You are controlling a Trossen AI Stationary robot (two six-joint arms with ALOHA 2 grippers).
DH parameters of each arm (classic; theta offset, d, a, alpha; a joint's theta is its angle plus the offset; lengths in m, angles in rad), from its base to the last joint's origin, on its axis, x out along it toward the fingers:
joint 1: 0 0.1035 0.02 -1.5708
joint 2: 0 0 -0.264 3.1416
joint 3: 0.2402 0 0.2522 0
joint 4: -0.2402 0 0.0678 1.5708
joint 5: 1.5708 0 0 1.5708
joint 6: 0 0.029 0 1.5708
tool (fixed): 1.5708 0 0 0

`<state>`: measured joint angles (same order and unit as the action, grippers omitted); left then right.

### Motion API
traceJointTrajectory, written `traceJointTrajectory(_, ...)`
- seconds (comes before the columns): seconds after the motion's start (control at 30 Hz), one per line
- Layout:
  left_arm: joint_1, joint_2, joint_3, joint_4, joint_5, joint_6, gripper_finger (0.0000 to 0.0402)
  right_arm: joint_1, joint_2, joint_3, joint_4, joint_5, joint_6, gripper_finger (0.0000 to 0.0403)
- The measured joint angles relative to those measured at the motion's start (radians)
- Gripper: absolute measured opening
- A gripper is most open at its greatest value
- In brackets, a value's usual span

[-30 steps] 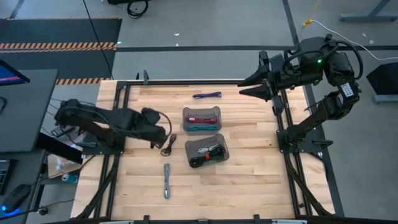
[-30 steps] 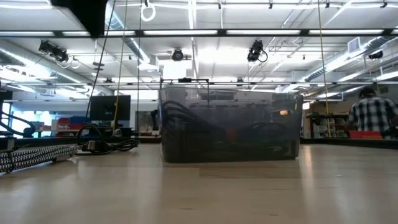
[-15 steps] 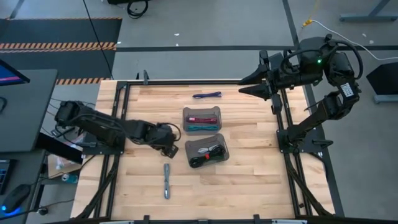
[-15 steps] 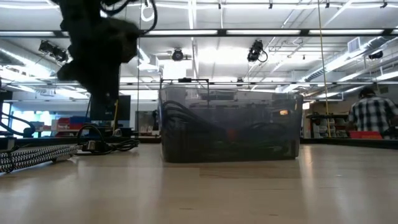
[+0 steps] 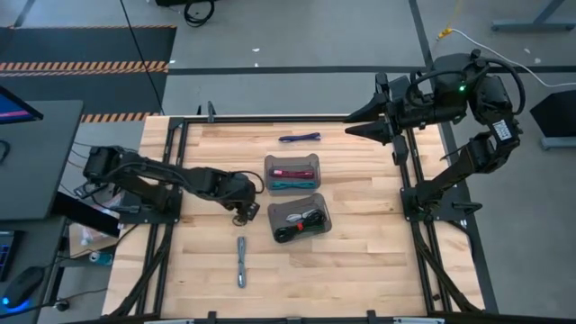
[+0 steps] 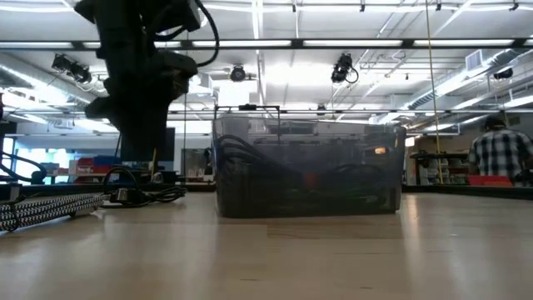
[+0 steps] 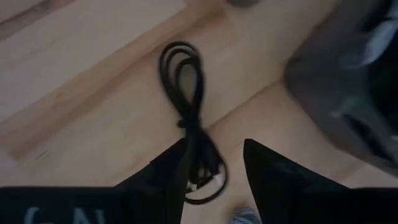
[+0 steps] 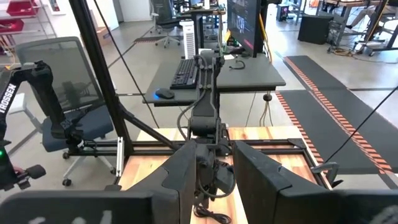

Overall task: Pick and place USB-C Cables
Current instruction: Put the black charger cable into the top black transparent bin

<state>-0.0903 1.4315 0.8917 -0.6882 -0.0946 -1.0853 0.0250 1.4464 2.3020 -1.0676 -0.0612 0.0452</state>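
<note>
Left gripper (image 5: 241, 210) extended to centre-left of the high view, poised over a black cable (image 5: 243, 217) lying on the wooden table (image 5: 360, 261), just left of the two bins. In the left wrist view, fingers (image 7: 273, 177) parted, straddling the lower end of the black cable (image 7: 189, 118); bundle flat on the wood, one coil toward the upper centre of that frame, not clamped. Dark bin wall at the right edge of the same frame.

Right gripper (image 5: 353, 123) parked at upper right of the high view, over the table's far right corner, well apart from all cables; fingers (image 8: 180, 177) seen parted in the right wrist view, holding nothing.

Upper bin (image 5: 292, 173) at frame centre, containing a maroon cable (image 5: 290, 170) and a teal cable (image 5: 290, 184). Lower bin (image 5: 299, 219) just below it, containing a white cable (image 5: 295, 217) and dark cables (image 5: 301, 229). Purple cable (image 5: 300, 138) loose on the table at upper centre, above the bins. Grey cable (image 5: 241, 261) loose at lower centre-left, below the left gripper.

In the low view, left arm (image 6: 137, 83) descending from upper left, black cable (image 6: 137, 193) on the tabletop beneath it, bin (image 6: 308, 171) at centre, grey braided cable (image 6: 50, 208) at far left. Person in a plaid shirt (image 6: 502, 154) in the room at far right.
</note>
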Motion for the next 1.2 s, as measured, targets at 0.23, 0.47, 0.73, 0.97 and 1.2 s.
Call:
traceJointTrajectory(0.23, 0.000, 0.135, 0.000, 0.035, 0.067, 0.035, 0.0160, 0.000, 0.005, 0.000, -0.002, -0.009, 0.004, 0.0113)
traceJointTrajectory(0.47, 0.000, 0.209, 0.000, 0.091, 0.094, 0.050, 0.0160, 0.000, 0.005, 0.000, -0.003, -0.011, 0.004, 0.0113)
traceJointTrajectory(0.73, 0.004, 0.288, 0.006, 0.201, 0.072, 0.068, 0.0160, 0.000, 0.005, 0.000, -0.003, -0.011, 0.004, 0.0113)
traceJointTrajectory(0.97, 0.003, 0.292, 0.006, 0.144, 0.050, 0.108, 0.0108, 0.000, 0.005, 0.000, -0.003, -0.011, 0.004, 0.0113)
traceJointTrajectory(1.2, -0.006, 0.281, 0.004, 0.143, 0.008, 0.187, 0.0017, 0.000, 0.005, 0.000, -0.003, -0.011, 0.004, 0.0113)
